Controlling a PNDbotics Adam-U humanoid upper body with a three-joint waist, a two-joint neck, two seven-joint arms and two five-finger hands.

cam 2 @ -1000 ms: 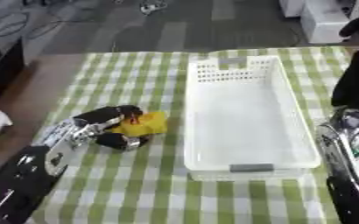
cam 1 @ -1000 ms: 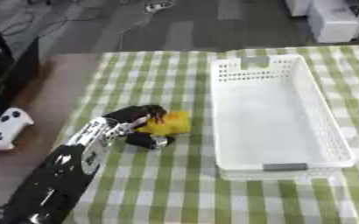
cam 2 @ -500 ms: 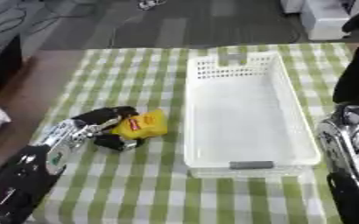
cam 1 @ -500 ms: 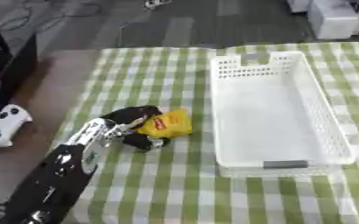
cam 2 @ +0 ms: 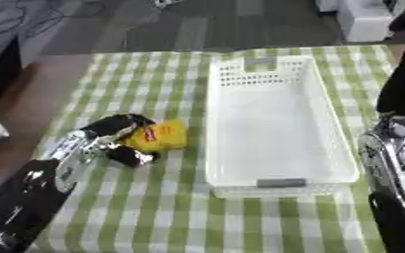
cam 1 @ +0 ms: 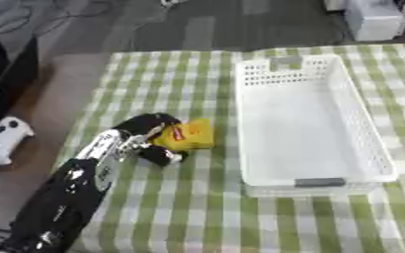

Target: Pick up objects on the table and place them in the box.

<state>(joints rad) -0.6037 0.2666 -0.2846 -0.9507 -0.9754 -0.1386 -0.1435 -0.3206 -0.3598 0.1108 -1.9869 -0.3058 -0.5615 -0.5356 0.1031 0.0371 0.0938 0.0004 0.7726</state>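
A yellow packet (cam 1: 188,136) with a red label is at the left of the green-checked table (cam 1: 197,212), a short way left of the white basket (cam 1: 361,128). My left hand (cam 1: 145,133) is shut on the packet's left end, with the fingers curled over its top and the thumb (cam 1: 161,156) below it. I cannot tell whether the packet rests on the cloth or is just off it. The basket holds nothing. My right arm (cam 2: 394,148) shows at the right edge beside the basket, and its hand cannot be made out.
A white game controller (cam 1: 0,141) lies off the table's left side on a brown surface. Grey floor and a white unit (cam 1: 375,17) lie beyond the far edge. Checked cloth spreads in front of the basket.
The packet has turned a little in my left hand, and its red label now shows more. The whole picture has shifted slightly. The basket has not moved.
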